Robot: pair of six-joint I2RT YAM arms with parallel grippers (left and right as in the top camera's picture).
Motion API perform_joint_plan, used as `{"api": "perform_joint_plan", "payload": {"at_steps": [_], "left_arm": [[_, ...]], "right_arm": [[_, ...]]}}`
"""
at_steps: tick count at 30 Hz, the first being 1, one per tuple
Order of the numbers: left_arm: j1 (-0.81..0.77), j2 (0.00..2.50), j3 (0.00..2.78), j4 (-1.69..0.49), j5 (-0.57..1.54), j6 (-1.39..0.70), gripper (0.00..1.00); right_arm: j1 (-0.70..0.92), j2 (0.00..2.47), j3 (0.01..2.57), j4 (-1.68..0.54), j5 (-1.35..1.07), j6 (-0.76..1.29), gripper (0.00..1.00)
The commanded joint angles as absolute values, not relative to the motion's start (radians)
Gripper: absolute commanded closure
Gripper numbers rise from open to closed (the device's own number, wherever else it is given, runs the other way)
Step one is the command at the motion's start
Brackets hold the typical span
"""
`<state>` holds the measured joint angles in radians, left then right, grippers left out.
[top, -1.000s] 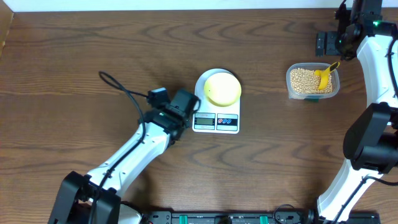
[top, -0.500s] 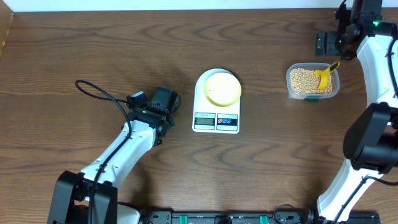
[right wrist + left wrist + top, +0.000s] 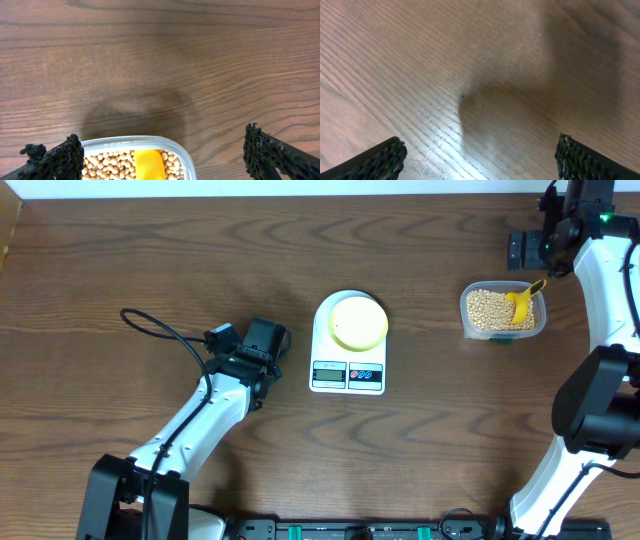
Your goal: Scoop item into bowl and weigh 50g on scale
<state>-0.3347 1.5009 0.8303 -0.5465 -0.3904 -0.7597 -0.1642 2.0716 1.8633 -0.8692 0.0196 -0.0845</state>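
bench (image 3: 150, 260): bare wood grain, carrying everything; scale at the middle, grain supply at the far right
left fingers (image 3: 380, 157): spread wide and empty over bare wood, just left of the scale; next they move toward the scale and close
right fingers (image 3: 272, 155): spread wide, holding nothing, hovering just beyond the far edge of the container, whose rim shows between them
scale (image 3: 347, 376): white, display and buttons on the near edge; digits too small to read; likely needs to read zero with the bowl on it before any grain goes in
container (image 3: 464, 312): clear rounded-square tub, well right of the scale, not touching it
bowl (image 3: 358, 322): pale yellow, sits on the scale platform, looks empty
scoop (image 3: 522, 302): yellow, lying in the container with its handle pointing to the far right corner; the step in hand is the left fingers', at the scale; to pick the scoop up, come down with the fingers square across the handle and close high enough to miss the rim
soybeans (image 3: 487, 308): a loose heap, all in the container; take shallow scoops, carry them level, and tip in slowly near the target
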Motion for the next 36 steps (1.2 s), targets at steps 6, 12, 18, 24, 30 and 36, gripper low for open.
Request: {"api": "perform_joint_plan", "payload": {"at_steps": [6, 12, 18, 24, 30, 36], "left_arm": [[-0.329, 1.504, 0.822, -0.524, -0.393, -0.769, 0.02], [-0.329, 1.504, 0.822, -0.525, -0.395, -0.768, 0.03], [-0.329, 1.500, 0.828, -0.503, -0.384, -0.767, 0.03], [-0.329, 1.458, 0.878, -0.453, -0.118, -0.622, 0.04], [-0.331, 1.450, 0.998, -0.430, 0.047, -0.684, 0.17], [-0.338, 1.464, 1.012, -0.306, 0.194, -0.813, 0.22]], "right_arm": [[-0.159, 2.080, 1.876, -0.868, 0.027, -0.083, 0.01], [-0.159, 2.080, 1.876, -0.867, 0.027, -0.083, 0.01], [-0.159, 2.080, 1.876, -0.868, 0.026, -0.083, 0.01], [-0.159, 2.080, 1.876, -0.867, 0.027, -0.083, 0.01], [-0.159, 2.080, 1.876, -0.867, 0.026, -0.083, 0.01], [-0.160, 2.080, 1.876, -0.867, 0.027, -0.083, 0.01]]}}
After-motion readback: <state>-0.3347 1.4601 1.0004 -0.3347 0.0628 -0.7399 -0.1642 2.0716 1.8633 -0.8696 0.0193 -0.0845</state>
